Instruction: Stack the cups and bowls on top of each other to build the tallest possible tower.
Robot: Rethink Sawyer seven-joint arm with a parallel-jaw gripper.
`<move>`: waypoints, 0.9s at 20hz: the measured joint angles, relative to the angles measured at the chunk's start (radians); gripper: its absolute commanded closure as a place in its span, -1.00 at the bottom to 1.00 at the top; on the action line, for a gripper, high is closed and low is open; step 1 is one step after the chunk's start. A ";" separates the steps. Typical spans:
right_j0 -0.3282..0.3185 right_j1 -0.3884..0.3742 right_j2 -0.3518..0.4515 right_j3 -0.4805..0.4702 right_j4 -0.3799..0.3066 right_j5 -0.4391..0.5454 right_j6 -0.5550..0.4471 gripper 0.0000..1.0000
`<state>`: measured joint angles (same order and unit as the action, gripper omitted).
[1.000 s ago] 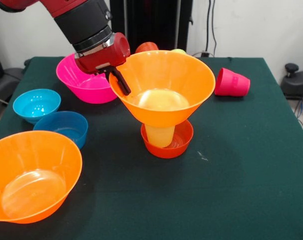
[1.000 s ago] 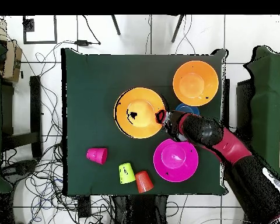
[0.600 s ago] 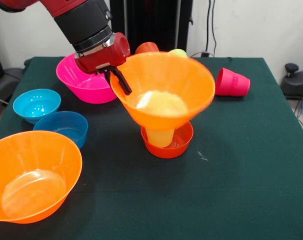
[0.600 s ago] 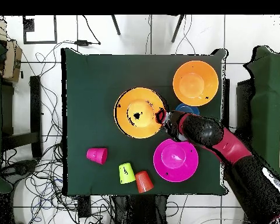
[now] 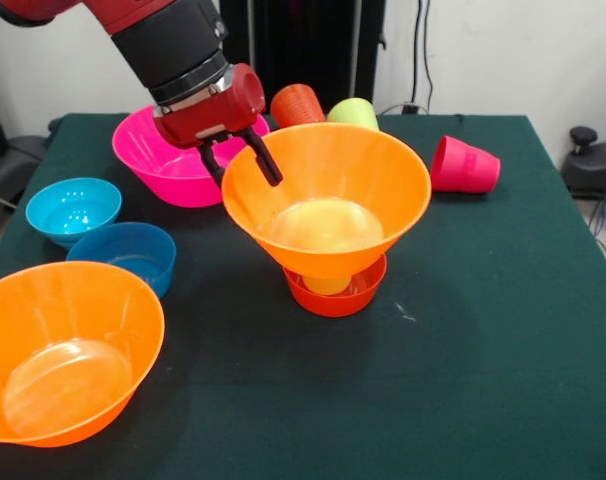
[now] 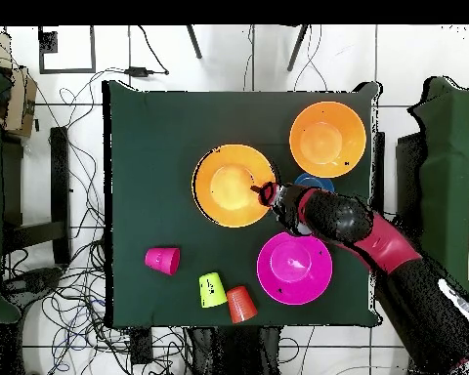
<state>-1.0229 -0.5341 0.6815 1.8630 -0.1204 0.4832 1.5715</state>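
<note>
Straddling the left rim of a large orange bowl (image 5: 328, 205) with spread fingers, the gripper (image 5: 241, 160) grips nothing. That bowl sits upright over a pale yellow cup (image 5: 328, 285) inside the small red-orange bowl (image 5: 335, 298) at the tabletop (image 5: 463, 330) centre. A second orange bowl (image 5: 63, 350) rests near left.

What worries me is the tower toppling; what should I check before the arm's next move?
1. Large orange bowl sitting level on the stack: ok.
2. Yellow cup seated in the small red-orange bowl: cannot tell, mostly hidden.
3. Gripper open: ok.
4. Fingers clear of the rim: not ok, they straddle it.
5. Red-pink cup upright: not ok, it lies on its side.
</note>
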 measured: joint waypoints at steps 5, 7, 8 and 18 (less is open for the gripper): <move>-0.001 0.019 0.003 0.000 0.000 0.000 0.000 -1.00; -0.001 0.023 0.004 0.000 0.000 0.000 0.000 -1.00; -0.001 0.024 0.004 0.000 0.000 0.000 0.000 -1.00; -0.002 0.027 0.009 0.000 0.000 0.000 0.000 -1.00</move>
<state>-1.0253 -0.5076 0.6907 1.8632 -0.1206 0.4832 1.5715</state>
